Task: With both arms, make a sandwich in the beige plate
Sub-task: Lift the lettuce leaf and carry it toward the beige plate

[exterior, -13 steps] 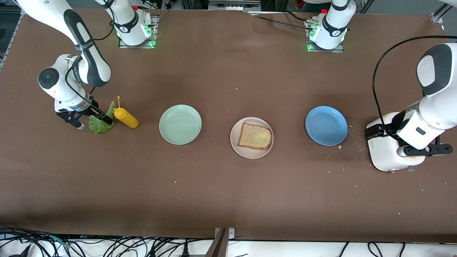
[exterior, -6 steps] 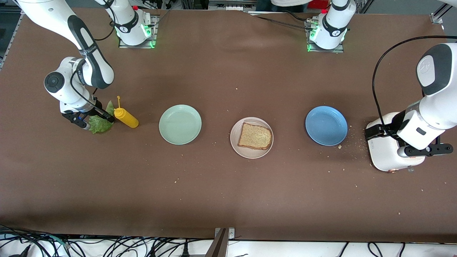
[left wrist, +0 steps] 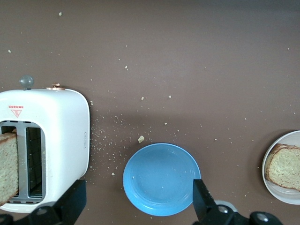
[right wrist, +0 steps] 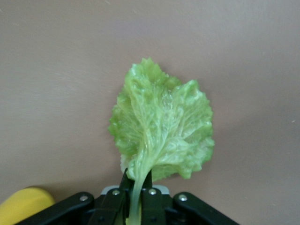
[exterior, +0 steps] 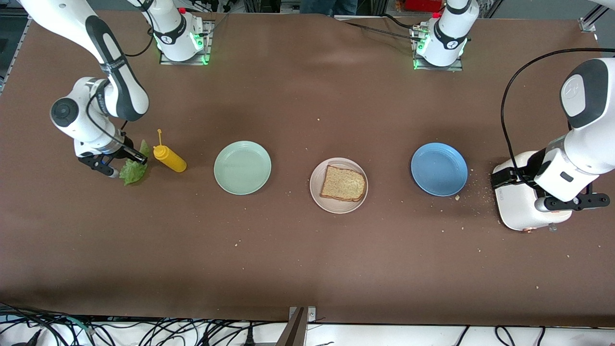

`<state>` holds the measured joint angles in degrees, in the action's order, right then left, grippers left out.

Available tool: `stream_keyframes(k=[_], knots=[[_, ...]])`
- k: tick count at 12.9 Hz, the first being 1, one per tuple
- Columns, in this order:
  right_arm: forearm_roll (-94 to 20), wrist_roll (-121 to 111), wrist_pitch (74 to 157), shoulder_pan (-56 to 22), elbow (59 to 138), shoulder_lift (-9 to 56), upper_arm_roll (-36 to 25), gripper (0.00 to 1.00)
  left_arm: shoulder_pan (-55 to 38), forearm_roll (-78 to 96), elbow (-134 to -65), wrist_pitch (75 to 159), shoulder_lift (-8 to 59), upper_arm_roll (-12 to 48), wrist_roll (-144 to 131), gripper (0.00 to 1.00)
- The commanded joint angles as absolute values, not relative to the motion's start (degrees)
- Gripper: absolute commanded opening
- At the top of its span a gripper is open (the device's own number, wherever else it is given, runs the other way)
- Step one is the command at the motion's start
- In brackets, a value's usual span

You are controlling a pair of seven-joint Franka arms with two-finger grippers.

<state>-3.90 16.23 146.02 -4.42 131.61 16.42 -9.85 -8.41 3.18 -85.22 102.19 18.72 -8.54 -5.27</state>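
My right gripper (exterior: 126,161) is shut on the stem of a ruffled green lettuce leaf (exterior: 133,172) near the right arm's end of the table. In the right wrist view the lettuce leaf (right wrist: 161,126) hangs out from between the closed fingers of my right gripper (right wrist: 138,187). The beige plate (exterior: 336,205) sits mid-table with one speckled bread slice (exterior: 343,183) on it. My left gripper (exterior: 502,179) waits open over the edge of a white toaster (exterior: 521,206). A second bread slice (left wrist: 8,166) stands in a slot of the toaster (left wrist: 51,136). Between the open fingers of my left gripper (left wrist: 138,206) nothing is held.
A yellow mustard bottle (exterior: 169,159) lies right beside the lettuce. A mint-green plate (exterior: 242,167) stands between it and the beige plate. A blue plate (exterior: 439,169) lies between the beige plate and the toaster. Crumbs are scattered around the toaster.
My right gripper has closed on the lettuce stem and drawn the leaf slightly away from the mustard bottle, so it looks bunched. The left arm has not moved.
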Motion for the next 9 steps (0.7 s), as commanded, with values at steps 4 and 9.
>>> stream_keyframes(k=[4, 9], knots=[[0.1, 14.2, 110.3, -4.1, 106.1, 12.7, -8.4, 0.0, -8.6, 1.1, -84.8, 101.6, 18.6, -8.4, -6.3, 1.0], [-0.4, 13.9, 93.1, -4.0, 87.5, 13.0, 0.1, 0.0, -8.6, 1.1, -84.8, 101.5, 18.6, -8.4, -6.3, 1.0]])
